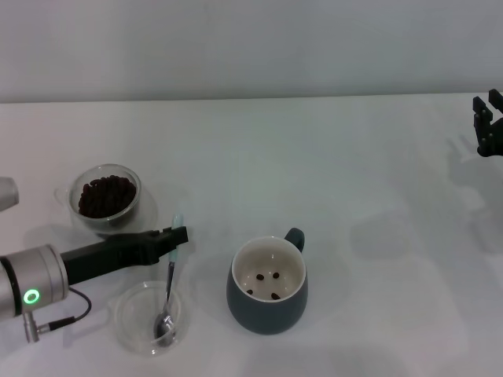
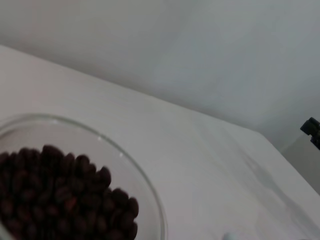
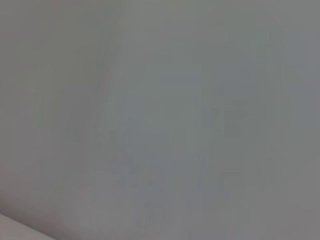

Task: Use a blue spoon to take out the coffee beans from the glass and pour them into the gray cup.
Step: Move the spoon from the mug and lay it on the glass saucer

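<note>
The glass [image 1: 105,199] is standing on the table [image 1: 354,173] at the robot's left, with the coffee beans [image 1: 105,195] lying inside it. The gray cup [image 1: 267,287] is sitting nearer the robot and to the right of the glass, with a few beans lying in its bottom. Left of the cup, a glass saucer [image 1: 149,317] is resting on the table; the blue spoon [image 1: 169,283] is leaning with its bowl in the saucer and its handle pointing away from the robot. The left gripper [image 1: 178,238] is reaching in from the left, between glass and saucer, at the spoon's handle. The right gripper [image 1: 487,126] is hanging far off at the table's right edge.
</note>
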